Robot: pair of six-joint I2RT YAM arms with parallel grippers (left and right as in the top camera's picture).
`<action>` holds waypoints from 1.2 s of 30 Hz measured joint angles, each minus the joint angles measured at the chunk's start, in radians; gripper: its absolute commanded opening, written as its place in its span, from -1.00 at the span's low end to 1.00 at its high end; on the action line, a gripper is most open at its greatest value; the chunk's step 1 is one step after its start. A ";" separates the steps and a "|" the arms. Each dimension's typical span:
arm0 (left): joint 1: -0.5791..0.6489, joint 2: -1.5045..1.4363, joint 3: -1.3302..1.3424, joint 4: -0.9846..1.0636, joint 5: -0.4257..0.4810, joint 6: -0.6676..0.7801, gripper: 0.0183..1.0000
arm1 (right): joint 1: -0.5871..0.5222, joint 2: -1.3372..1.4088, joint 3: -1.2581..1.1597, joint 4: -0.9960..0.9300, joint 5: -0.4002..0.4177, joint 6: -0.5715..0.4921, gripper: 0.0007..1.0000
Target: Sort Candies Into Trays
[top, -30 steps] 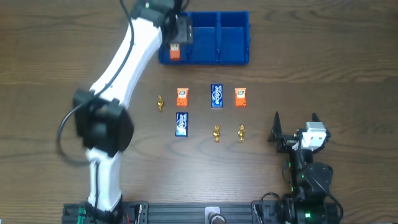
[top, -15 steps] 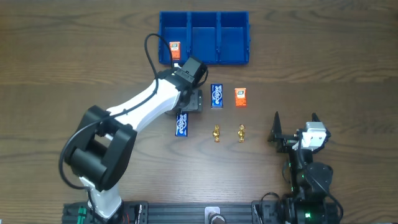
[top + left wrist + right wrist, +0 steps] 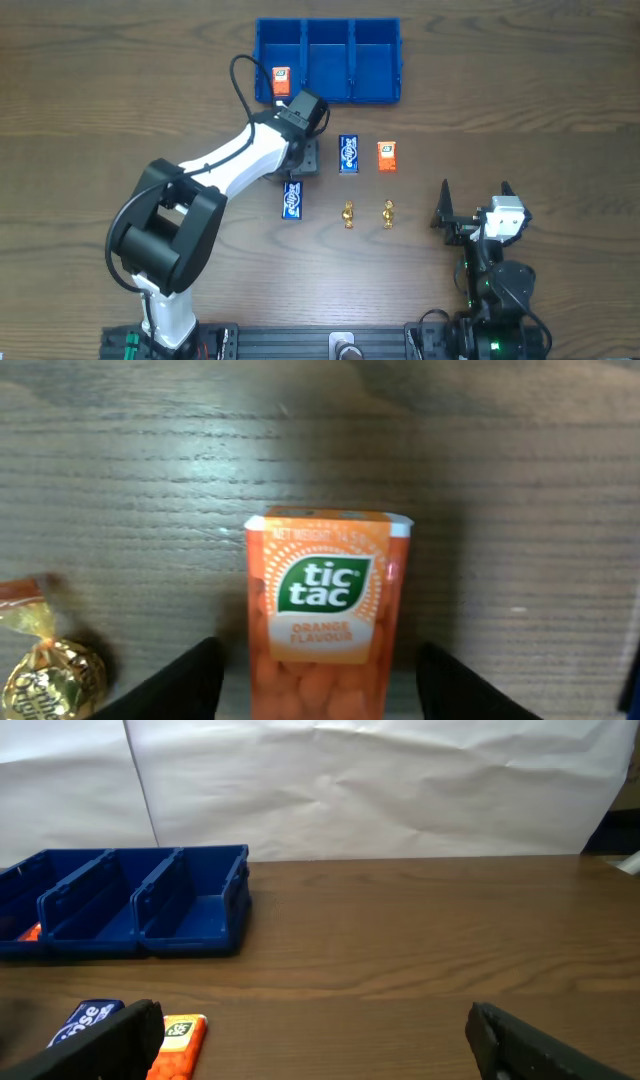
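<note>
Because the orange candy box looks light, rigid and smooth-sided, grip it squarely across its long edges. It lies flat mid-tabletop, toward the far edge, between the spread fingers of the left end effector. The right end effector rests open.

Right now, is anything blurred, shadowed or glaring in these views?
Left wrist view: the orange box is sharp, the left hand blurs dark, with pale glare on the table. Right wrist view: the right hand is soft and dark. Top view: evenly lit.
</note>
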State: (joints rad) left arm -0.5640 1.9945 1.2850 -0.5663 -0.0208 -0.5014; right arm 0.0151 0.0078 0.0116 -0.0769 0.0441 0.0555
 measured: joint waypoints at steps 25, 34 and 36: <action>0.129 0.027 0.820 -0.341 -0.112 0.090 -0.35 | 0.000 0.000 0.000 0.000 0.000 0.000 1.00; 0.195 0.319 0.903 -0.369 -0.056 0.125 -0.34 | 0.000 0.000 0.000 0.000 0.000 0.000 1.00; 0.200 0.325 0.903 -0.369 -0.051 0.129 -0.29 | 0.000 0.000 0.000 0.000 0.000 0.000 1.00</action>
State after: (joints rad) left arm -0.3641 2.3199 2.1883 -0.9352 -0.0715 -0.3725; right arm 0.0151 0.0082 0.0116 -0.0769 0.0441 0.0555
